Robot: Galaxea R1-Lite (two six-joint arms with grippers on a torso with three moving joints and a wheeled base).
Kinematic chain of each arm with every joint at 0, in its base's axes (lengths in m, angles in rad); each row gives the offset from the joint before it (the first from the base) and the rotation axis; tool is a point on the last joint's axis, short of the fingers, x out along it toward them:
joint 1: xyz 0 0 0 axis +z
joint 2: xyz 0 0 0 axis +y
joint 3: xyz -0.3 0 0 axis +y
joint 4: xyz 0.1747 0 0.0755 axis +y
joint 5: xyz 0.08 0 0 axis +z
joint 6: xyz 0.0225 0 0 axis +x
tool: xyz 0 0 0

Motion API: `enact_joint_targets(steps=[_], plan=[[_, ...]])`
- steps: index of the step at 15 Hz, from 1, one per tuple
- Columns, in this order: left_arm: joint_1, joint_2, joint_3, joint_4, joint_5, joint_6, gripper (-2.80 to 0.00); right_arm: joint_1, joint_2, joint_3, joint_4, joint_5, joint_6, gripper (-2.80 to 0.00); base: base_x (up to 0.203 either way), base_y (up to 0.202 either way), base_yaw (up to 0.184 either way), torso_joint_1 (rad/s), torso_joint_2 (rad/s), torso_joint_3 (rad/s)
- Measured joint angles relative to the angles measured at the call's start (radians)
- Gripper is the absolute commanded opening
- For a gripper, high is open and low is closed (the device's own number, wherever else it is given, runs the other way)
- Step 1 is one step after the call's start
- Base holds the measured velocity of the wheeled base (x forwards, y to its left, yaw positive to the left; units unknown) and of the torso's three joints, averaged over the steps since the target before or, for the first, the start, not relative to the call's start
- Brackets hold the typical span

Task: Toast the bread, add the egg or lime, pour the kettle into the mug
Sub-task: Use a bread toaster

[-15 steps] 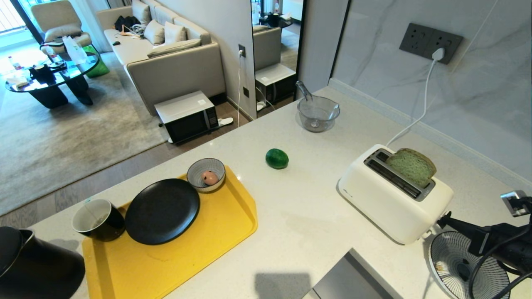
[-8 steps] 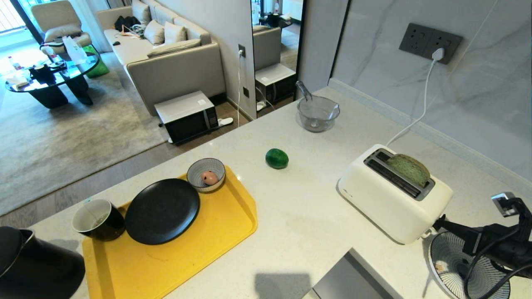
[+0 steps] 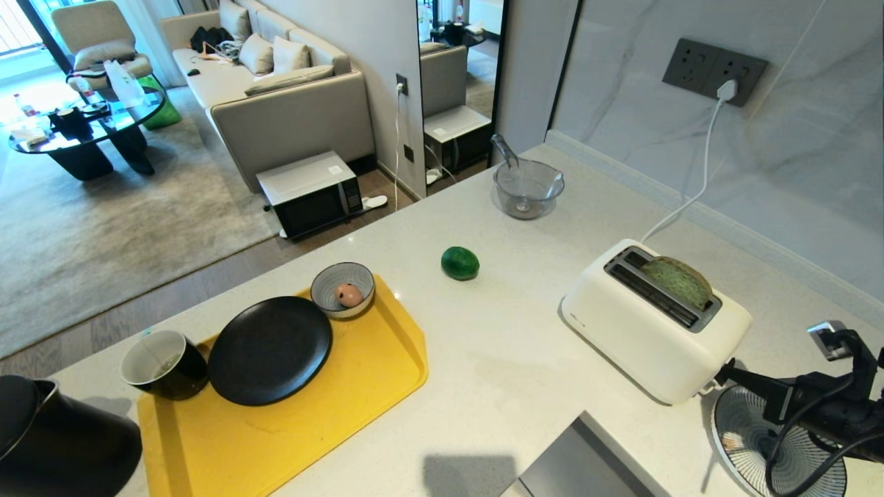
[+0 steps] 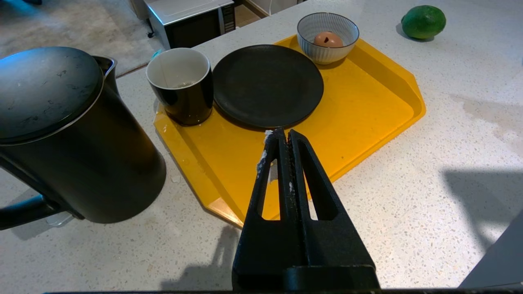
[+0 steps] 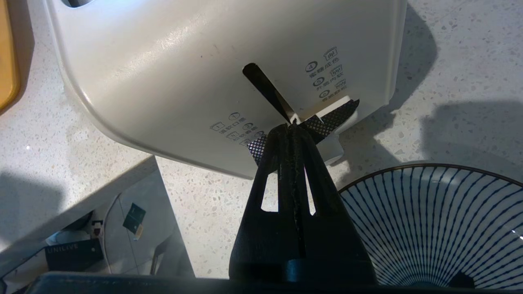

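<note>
Bread (image 3: 679, 281) has been lowered into the toaster (image 3: 652, 322) slot since the earlier frame, only its top showing. Right gripper (image 5: 291, 127), fingers closed and empty, is pressed against the toaster lever (image 5: 333, 118). Left gripper (image 4: 282, 134) is closed above the yellow tray (image 4: 367, 102).

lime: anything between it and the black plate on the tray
Nothing visible blocks it. The lime lies on bare counter beyond the yellow tray; the small bowl holding the egg stands beside the black plate, close to that path.
</note>
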Motion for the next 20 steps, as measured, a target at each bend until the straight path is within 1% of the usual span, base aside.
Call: enact_joint_targets(steps=[20], plan=[[0.0,0.0,0.0,0.0,0.0,0.0,-2.8,0.004,-0.006,0.004,0.001,-0.002,0.0,-2.8,0.0,0.0,0.0,0.0,0.0,0.0]])
